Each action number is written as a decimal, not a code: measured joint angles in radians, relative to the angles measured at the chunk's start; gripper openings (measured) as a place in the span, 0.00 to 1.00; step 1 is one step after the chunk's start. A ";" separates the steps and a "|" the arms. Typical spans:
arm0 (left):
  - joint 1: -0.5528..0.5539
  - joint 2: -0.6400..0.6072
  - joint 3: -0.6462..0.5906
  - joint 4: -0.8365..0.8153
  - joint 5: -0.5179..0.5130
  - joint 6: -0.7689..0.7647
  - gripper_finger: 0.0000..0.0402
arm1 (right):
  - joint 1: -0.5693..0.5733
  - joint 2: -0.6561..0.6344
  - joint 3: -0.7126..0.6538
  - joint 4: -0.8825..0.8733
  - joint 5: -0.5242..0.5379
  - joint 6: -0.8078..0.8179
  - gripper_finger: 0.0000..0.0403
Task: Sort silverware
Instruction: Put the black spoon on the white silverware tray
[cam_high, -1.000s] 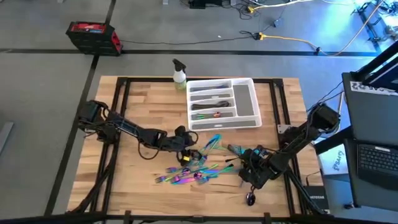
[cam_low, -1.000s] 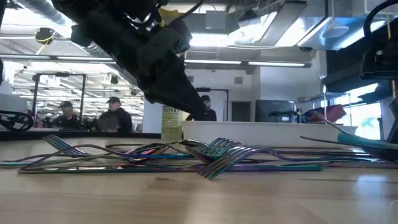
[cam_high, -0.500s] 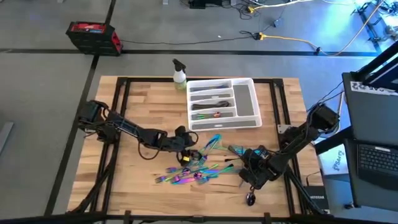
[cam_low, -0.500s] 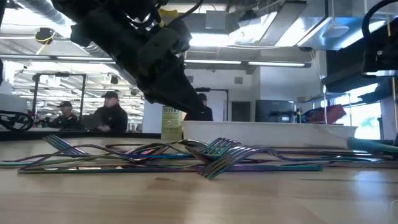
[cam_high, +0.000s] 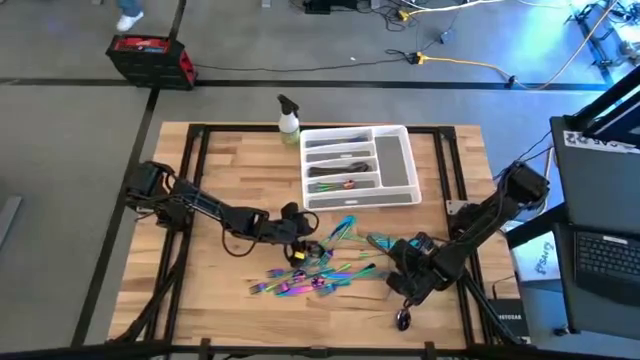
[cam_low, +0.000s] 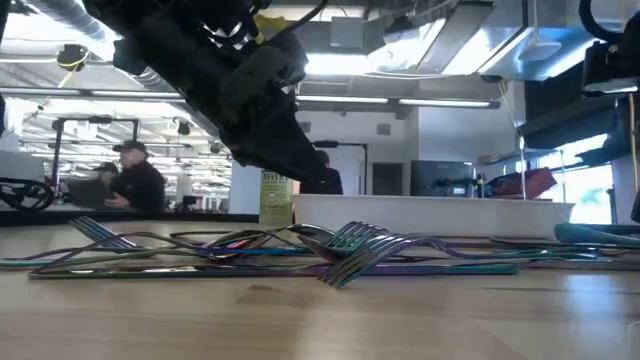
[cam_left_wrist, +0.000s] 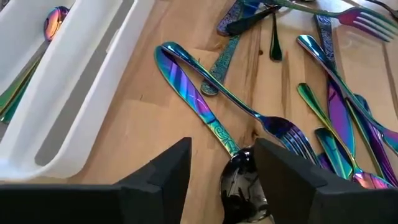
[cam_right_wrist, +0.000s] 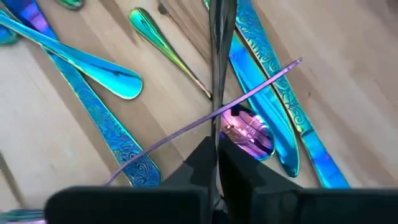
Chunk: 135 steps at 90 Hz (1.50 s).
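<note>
The silverware (cam_high: 318, 270), slim iridescent forks, spoons and knives, lies in a loose heap on the wooden table, and a few more pieces lie in the white tray (cam_high: 395, 170). My left gripper (cam_left_wrist: 222, 177) stands open at the heap's left end. A dark shiny spoon bowl (cam_left_wrist: 239, 183) lies between its fingers; whether it touches them, I cannot tell. My right gripper (cam_right_wrist: 214, 158) is at the heap's right end (cam_high: 395, 258), shut on a slim dark piece (cam_right_wrist: 216, 74) seen edge-on. My right gripper pinches one end (cam_right_wrist: 215, 134) of the slim dark piece between its two fingers. The piece runs straight out from the fingertips, in line with them, over a teal spoon (cam_right_wrist: 273, 118) and other pieces on the table. Whether it rests on them, I cannot tell.
A small spray bottle (cam_high: 288, 118) stands at the tray's far left corner. The tray's wall (cam_left_wrist: 93, 106) lies close beside my left gripper. A black metal frame (cam_high: 195, 160) rims the table. People show in the room behind (cam_low: 135, 180).
In the low view, the teal piece at the right has sunk from a raised tilt to nearly level, close to the table. My left gripper has kept still over the heap.
</note>
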 joint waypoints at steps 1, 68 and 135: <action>0.000 0.000 0.000 0.000 0.000 0.000 0.40 | 0.000 -0.001 0.000 -0.002 0.001 0.000 0.02; 0.000 0.000 0.000 0.000 -0.015 0.010 0.40 | 0.002 -0.007 -0.097 0.137 -0.066 -0.060 0.23; 0.002 0.000 0.000 0.000 -0.024 0.022 0.40 | 0.002 -0.007 -0.094 0.131 -0.099 -0.029 0.01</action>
